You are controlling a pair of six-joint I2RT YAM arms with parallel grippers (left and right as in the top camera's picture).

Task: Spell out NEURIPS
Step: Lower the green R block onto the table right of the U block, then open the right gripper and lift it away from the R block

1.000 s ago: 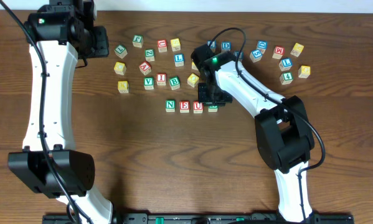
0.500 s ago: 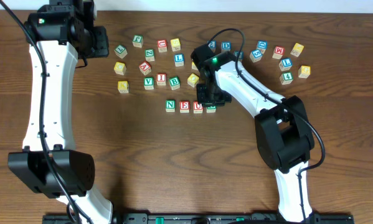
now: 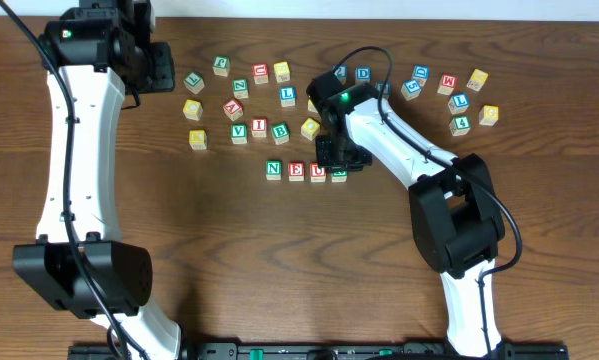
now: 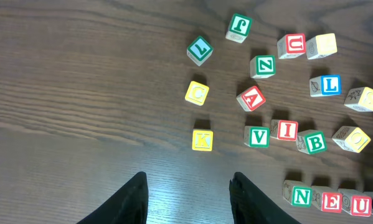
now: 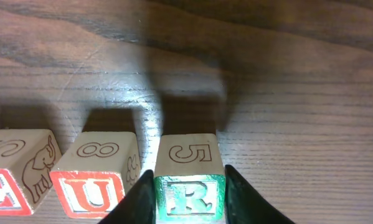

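A row of cubes reads green N, red E, red U, green R on the table. My right gripper stands over the R cube, which rests on the wood next to the U. Its fingers flank the R closely, with hairline gaps at the sides. The red I lies in the loose cluster behind the row. My left gripper hovers open over bare wood at the far left, nothing between its fingers.
Loose cubes lie scattered behind the row, among them V, B, A and a yellow K. A second group of cubes sits at the back right. The right arm's elbow stands to the right of the row.
The right jaws have widened slightly round the R cube, which stays on the table at the end of the row. The left arm has not moved.
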